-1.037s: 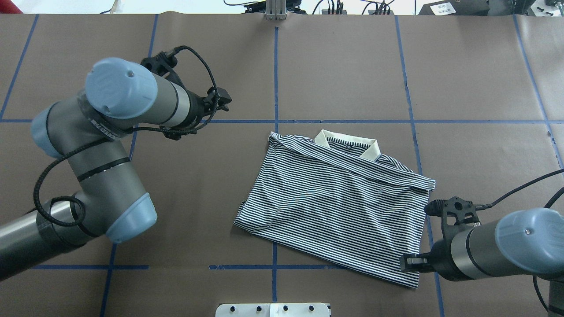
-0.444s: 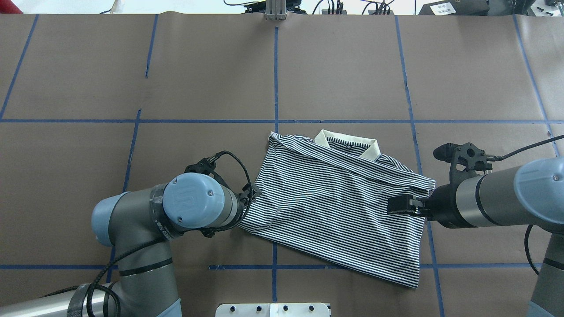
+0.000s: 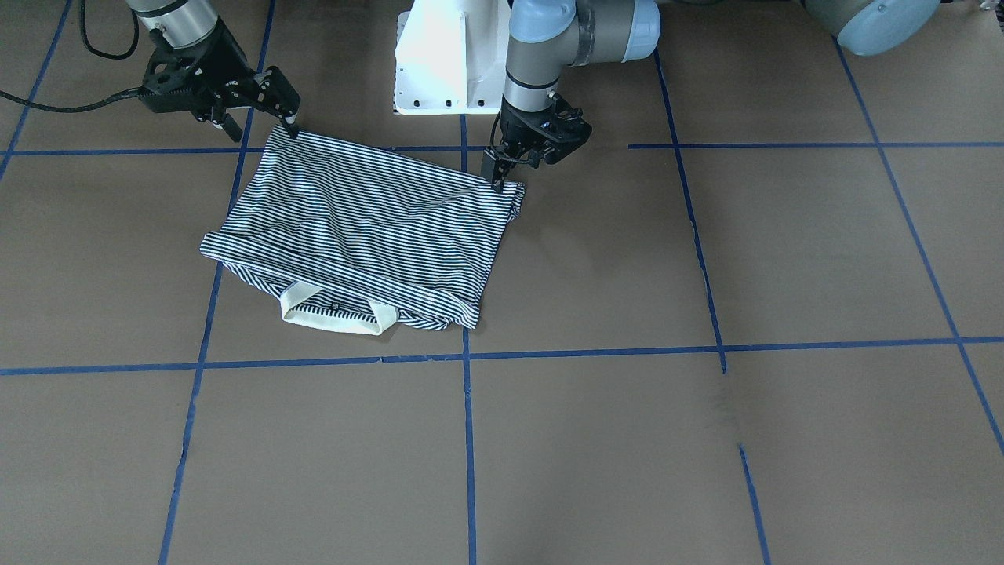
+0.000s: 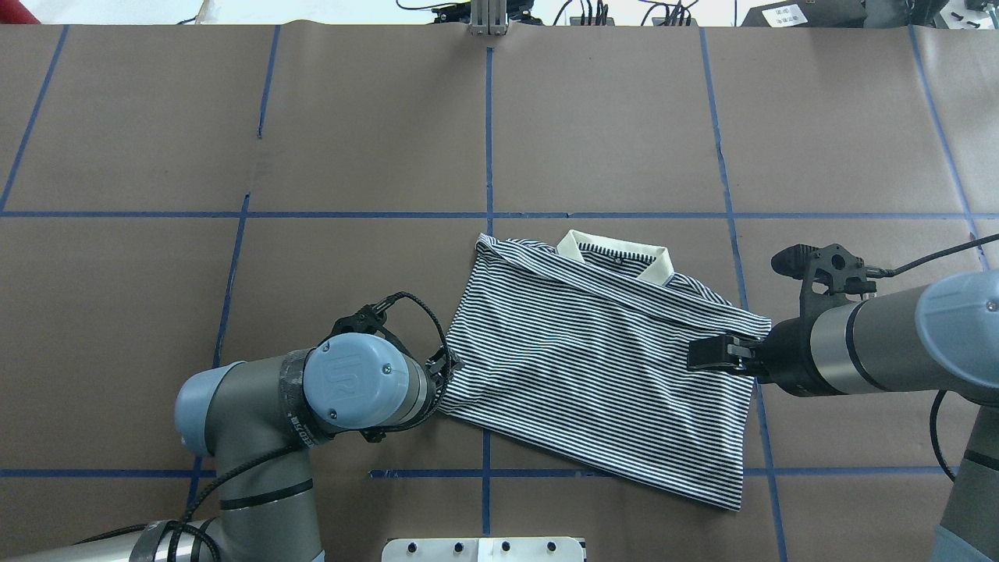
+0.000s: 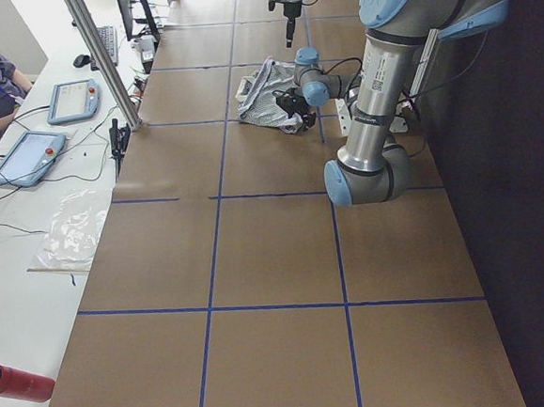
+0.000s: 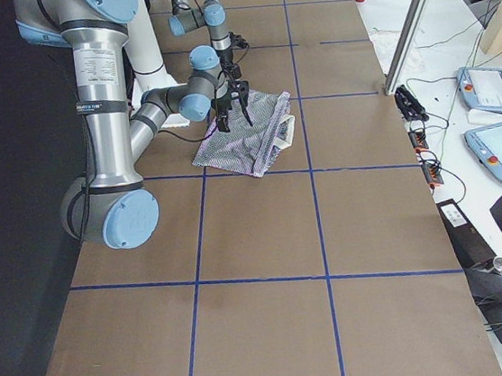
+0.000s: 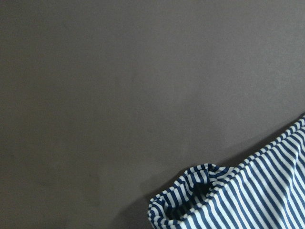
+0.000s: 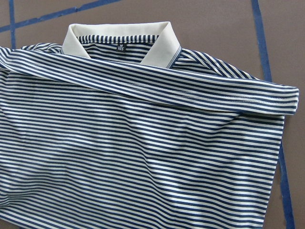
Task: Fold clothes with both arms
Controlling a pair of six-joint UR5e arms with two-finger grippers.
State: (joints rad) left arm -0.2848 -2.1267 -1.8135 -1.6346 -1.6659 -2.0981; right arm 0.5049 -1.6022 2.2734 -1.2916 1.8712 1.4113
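The clothes, a folded navy-and-white striped polo shirt (image 4: 593, 367) (image 3: 369, 227) (image 8: 143, 157), lie flat on the brown table, white collar (image 4: 616, 254) on the far side from the robot. My left gripper (image 4: 451, 365) (image 3: 498, 179) points down at the shirt's near left corner (image 7: 257, 200), which lies loose and bunched; the jaws look open and hold nothing. My right gripper (image 4: 691, 355) (image 3: 263, 129) hangs above the shirt's right edge, fingers spread open and empty. Neither wrist view shows its own fingers.
Blue tape lines (image 4: 488, 140) divide the paper-covered table (image 4: 624, 117). The white pedestal base (image 3: 439, 55) stands at the near edge and a metal post (image 4: 488, 16) at the far edge. Beside the table, a person sits at a bench with tablets (image 5: 70, 97).
The left arm swung in from the far left and came down at the shirt's near left corner. The right gripper moved from the near right corner up to the shirt's right edge.
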